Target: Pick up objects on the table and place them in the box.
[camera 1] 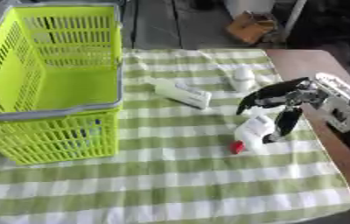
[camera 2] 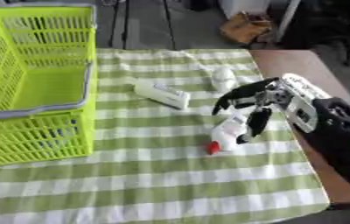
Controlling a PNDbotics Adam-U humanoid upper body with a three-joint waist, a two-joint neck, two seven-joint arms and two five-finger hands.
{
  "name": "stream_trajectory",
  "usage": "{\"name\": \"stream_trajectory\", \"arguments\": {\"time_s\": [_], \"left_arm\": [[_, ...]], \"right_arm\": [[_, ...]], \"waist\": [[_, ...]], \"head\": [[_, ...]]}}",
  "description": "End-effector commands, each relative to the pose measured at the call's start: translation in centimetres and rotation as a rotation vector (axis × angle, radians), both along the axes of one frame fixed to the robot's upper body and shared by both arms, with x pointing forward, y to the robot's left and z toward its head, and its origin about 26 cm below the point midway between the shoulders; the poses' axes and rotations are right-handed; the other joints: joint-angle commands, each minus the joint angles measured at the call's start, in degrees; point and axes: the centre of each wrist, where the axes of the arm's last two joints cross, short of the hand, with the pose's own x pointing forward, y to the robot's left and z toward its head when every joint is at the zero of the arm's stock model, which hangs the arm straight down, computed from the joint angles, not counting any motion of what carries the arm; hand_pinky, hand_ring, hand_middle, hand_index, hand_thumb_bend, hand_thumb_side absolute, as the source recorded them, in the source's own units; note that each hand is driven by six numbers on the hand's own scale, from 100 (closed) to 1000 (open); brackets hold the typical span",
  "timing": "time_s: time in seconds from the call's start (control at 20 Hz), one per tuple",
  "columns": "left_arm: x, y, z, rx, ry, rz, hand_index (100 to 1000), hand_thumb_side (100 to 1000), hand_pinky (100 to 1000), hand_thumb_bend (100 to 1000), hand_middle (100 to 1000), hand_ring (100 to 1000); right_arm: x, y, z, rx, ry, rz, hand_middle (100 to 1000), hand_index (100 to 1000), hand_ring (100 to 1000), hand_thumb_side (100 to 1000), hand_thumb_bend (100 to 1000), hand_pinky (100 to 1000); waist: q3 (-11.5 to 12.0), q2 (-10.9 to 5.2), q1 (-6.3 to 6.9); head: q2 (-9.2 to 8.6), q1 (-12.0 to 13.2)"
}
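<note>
A white bottle (camera 1: pixel 252 131) with a red cap (camera 1: pixel 237 148) lies tilted on the green checked cloth, cap toward the near left. My right hand (camera 1: pixel 300 94) comes in from the right and sits over the bottle's upper end. Its fingers reach out over the bottle's far side and its thumb (camera 1: pixel 287 124) hangs by the right end, open and not gripping it. A flat white box (camera 1: pixel 182 92) lies near the middle of the cloth, and a small white bottle (camera 1: pixel 243 78) stands behind it to the right. The yellow-green basket (camera 1: pixel 55 111) stands at the left. My left hand is out of sight.
The brown tabletop (camera 1: pixel 308 63) shows bare along the right of the cloth, under my forearm. A cardboard box (camera 1: pixel 251 26) sits on the floor beyond the far edge. The basket's tall mesh walls rise at the left.
</note>
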Motion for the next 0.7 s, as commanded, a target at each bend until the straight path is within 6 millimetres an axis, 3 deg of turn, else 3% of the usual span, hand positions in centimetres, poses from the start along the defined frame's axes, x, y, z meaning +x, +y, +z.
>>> {"name": "stream_trajectory", "arguments": {"time_s": [0.05,0.1,0.7], "left_arm": [[-0.1,0.1,1.1,0.024,-0.035,-0.007,813,880,714,296,866,894],[-0.1,0.0,1.1,0.023,-0.035,-0.008,813,880,713,297,866,894],[-0.1,0.0,1.0,0.018,-0.037,-0.009,813,880,714,294,866,895]], "right_arm": [[0.1,-0.3,0.5,-0.135,0.092,0.156,934,947,921,107,550,852],[0.1,-0.5,0.4,-0.145,0.093,0.146,937,948,924,182,547,857],[0.5,-1.1,-0.6,-0.289,0.054,0.15,942,947,932,187,522,876]], "waist": [[0.02,-0.69,0.31],[-0.03,-0.66,0.34],[0.11,-0.46,0.98]], "head": [[-0.45,-0.13],[-0.5,-0.17],[-0.72,-0.24]]}}
